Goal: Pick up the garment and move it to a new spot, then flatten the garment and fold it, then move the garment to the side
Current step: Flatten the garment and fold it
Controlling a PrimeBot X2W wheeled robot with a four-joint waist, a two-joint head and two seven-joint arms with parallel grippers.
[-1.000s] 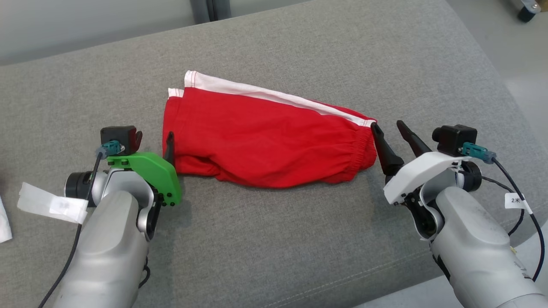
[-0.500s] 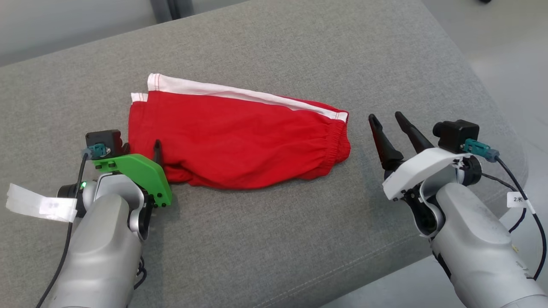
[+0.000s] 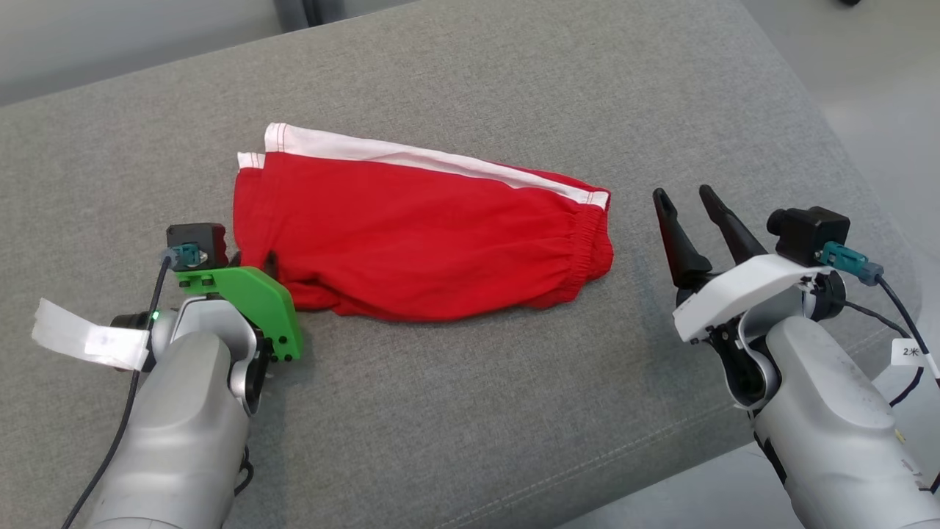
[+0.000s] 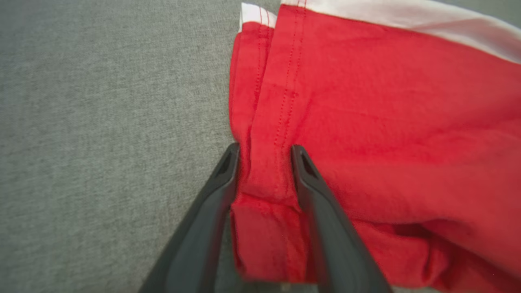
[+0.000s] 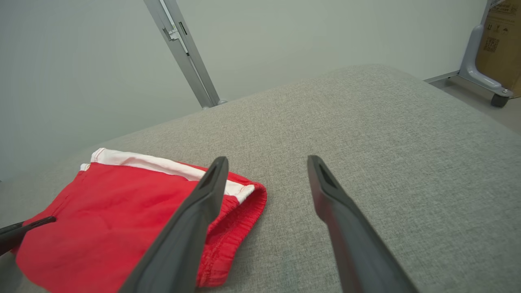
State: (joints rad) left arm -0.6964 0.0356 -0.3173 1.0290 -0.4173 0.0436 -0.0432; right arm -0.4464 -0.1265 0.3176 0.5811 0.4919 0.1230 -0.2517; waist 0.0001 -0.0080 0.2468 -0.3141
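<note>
The left gripper (image 4: 264, 151) has its two dark fingers partly apart and astride the garment (image 3: 426, 242). A fold of red hem lies between them and touches both inner faces. Whether they press it firmly I cannot tell. In the left wrist view the finger bases blur and are cut off at 6 o'clock, and the cloth runs out of frame toward 3 o'clock. In the head view a green cover (image 3: 250, 294) hides this gripper except for one fingertip at the garment's 8 o'clock corner. A white paper tag (image 3: 88, 339) hangs off the wrist at 9 o'clock.

The right gripper (image 3: 683, 192) has its fingers spread wide with nothing between them. It sits just off the garment's 3 o'clock end and does not touch it. Its forearm is cut off at the lower edge of the head view. In the right wrist view its own near finger covers part of the gathered waistband (image 5: 248, 203).

The garment lies folded on a grey cushion (image 3: 470, 411), its long side running from 9 to 3 o'clock. A white band (image 3: 411, 156) runs along its 12 o'clock edge. Its under-layers are hidden.

In the right wrist view a metal post (image 5: 183, 53) leans toward 12 o'clock behind the cushion. At 2 o'clock a cardboard box (image 5: 502, 28) is cropped by the frame, and its print is too small to read.
</note>
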